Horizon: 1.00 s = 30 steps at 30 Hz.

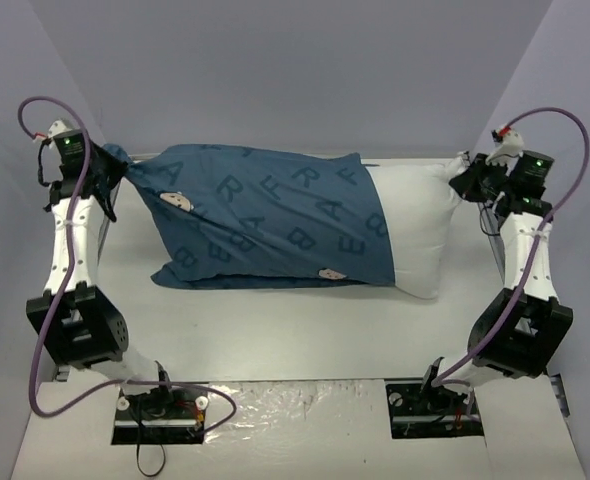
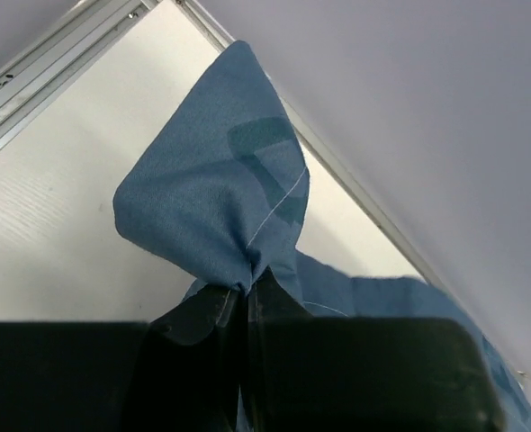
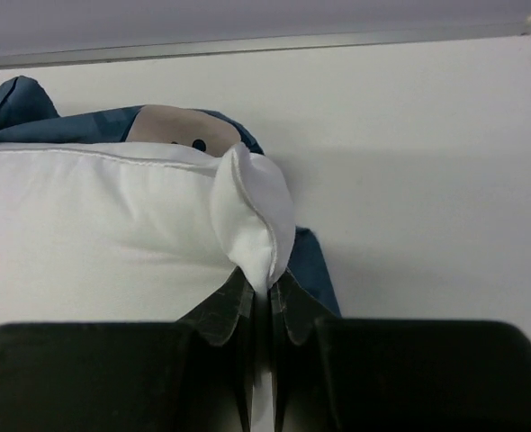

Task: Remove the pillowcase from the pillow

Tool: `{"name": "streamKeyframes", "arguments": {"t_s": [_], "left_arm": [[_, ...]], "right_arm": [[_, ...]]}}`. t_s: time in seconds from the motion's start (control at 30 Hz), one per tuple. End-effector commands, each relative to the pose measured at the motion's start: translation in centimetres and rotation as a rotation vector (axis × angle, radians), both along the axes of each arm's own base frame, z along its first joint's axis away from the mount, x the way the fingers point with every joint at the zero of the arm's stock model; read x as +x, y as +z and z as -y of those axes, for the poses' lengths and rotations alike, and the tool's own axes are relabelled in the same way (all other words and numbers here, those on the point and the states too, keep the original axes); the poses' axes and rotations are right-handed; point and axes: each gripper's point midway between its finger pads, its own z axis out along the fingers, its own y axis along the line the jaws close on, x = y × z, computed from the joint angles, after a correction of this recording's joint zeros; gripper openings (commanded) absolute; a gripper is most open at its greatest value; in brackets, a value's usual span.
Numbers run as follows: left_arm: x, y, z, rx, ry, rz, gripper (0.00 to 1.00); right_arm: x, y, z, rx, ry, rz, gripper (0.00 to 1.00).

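The dark teal-blue fabric pillowcase (image 1: 265, 215), printed with darker letters and mouse faces, stretches away from the left jaws, which pinch its bunched corner tight. It covers most of the plump white rectangular pillow (image 1: 420, 230), whose bare end reaches the right jaws, clamped on its seamed corner. Both are held up over the white desk (image 1: 305, 340) between the two sets of jaws.

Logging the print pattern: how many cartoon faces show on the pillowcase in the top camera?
2. One face near the left end of the pillowcase, another face on its near edge, right of centre. More may be hidden underneath.
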Motion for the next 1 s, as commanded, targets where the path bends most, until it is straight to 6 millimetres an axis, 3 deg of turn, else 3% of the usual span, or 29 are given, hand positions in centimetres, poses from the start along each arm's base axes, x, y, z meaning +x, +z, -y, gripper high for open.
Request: {"name": "streamKeyframes", "arguments": {"t_s": [0.0, 0.03, 0.1, 0.13, 0.17, 0.2, 0.23, 0.27, 0.3, 0.33, 0.4, 0.43, 0.47, 0.5, 0.53, 0.57, 0.6, 0.67, 0.7, 0.73, 0.77, 0.83, 0.97], "left_arm": [[3.0, -0.9, -1.4, 0.114, 0.058, -0.032, 0.02], [3.7, -0.7, -0.4, 0.114, 0.034, -0.029, 0.02], [4.9, -2.6, 0.3, 0.113, -0.007, -0.083, 0.05], [5.4, -1.4, 0.7, 0.134, -0.039, -0.068, 0.22], [5.7, -2.2, 0.8, 0.132, -0.061, -0.101, 0.37], [5.9, -1.8, 0.9, 0.144, -0.073, -0.101, 0.48], [6.0, -1.3, 0.8, 0.160, -0.081, -0.101, 0.59], [6.0, 0.1, 0.6, 0.201, -0.093, -0.086, 0.76], [5.7, 1.3, 0.3, 0.223, -0.086, -0.068, 0.81], [5.4, 2.1, 0.2, 0.235, -0.085, -0.056, 0.85], [4.1, 5.1, 0.0, 0.288, -0.080, -0.005, 0.89], [3.4, 5.5, 0.3, 0.313, -0.099, -0.007, 0.92], [2.1, 7.2, 1.3, 0.329, -0.118, 0.025, 0.93], [1.2, 5.7, 2.2, 0.325, -0.146, -0.007, 0.93], [0.3, 5.0, 3.2, 0.336, -0.177, -0.024, 0.94], [-1.5, 5.3, 4.3, 0.347, -0.197, -0.020, 0.94], [-2.5, 1.3, 6.6, 0.334, -0.266, -0.101, 0.94], [-5.3, -1.4, 8.4, 0.327, -0.311, -0.172, 0.94], [-6.4, -2.8, 9.5, 0.319, -0.334, -0.206, 0.94], [-7.8, -6.2, 9.9, 0.278, -0.348, -0.280, 0.94], [-9.1, -6.6, 11.2, 0.275, -0.380, -0.288, 0.94], [-11.0, -9.0, 12.4, 0.269, -0.429, -0.332, 0.95], [-12.3, -11.8, 13.7, 0.254, -0.510, -0.353, 0.95]], "right_arm": [[4.3, 3.0, 1.1, -0.208, -0.191, 0.099, 0.00], [5.1, 3.3, 2.1, -0.242, -0.296, 0.103, 0.00], [6.4, 3.8, 2.1, -0.250, -0.392, 0.108, 0.00], [7.0, 4.4, 1.9, -0.266, -0.442, 0.122, 0.00], [7.8, 3.9, 1.9, -0.271, -0.444, 0.106, 0.02], [8.5, 6.0, 2.1, -0.277, -0.458, 0.146, 0.13], [8.7, 6.5, 2.1, -0.290, -0.447, 0.144, 0.35], [9.4, 6.6, 1.7, -0.288, -0.411, 0.138, 0.47], [9.8, 9.9, 1.7, -0.347, -0.375, 0.205, 0.66], [9.4, 9.9, 1.5, -0.366, -0.332, 0.172, 0.76], [8.2, 12.0, -0.4, -0.395, -0.086, 0.216, 1.00], [7.3, 12.6, -0.3, -0.399, -0.031, 0.224, 1.00], [6.6, 12.7, -1.2, -0.401, 0.048, 0.220, 1.00], [4.5, 10.9, -3.4, -0.391, 0.218, 0.165, 1.00], [3.7, 10.5, -4.2, -0.385, 0.270, 0.139, 1.00], [2.6, 8.9, -5.8, -0.371, 0.353, 0.093, 1.00], [0.3, 5.0, -6.9, -0.352, 0.435, -0.036, 1.00], [-2.4, 2.4, -9.0, -0.382, 0.492, -0.115, 1.00], [-3.5, 1.1, -9.2, -0.411, 0.493, -0.150, 1.00], [-4.4, -0.3, -8.6, -0.463, 0.464, -0.205, 1.00], [-5.9, -1.6, -8.9, -0.468, 0.463, -0.249, 0.99], [-7.0, -2.1, -8.8, -0.485, 0.448, -0.271, 0.99], [-7.8, -3.4, -8.6, -0.562, 0.518, -0.284, 1.00]]}}
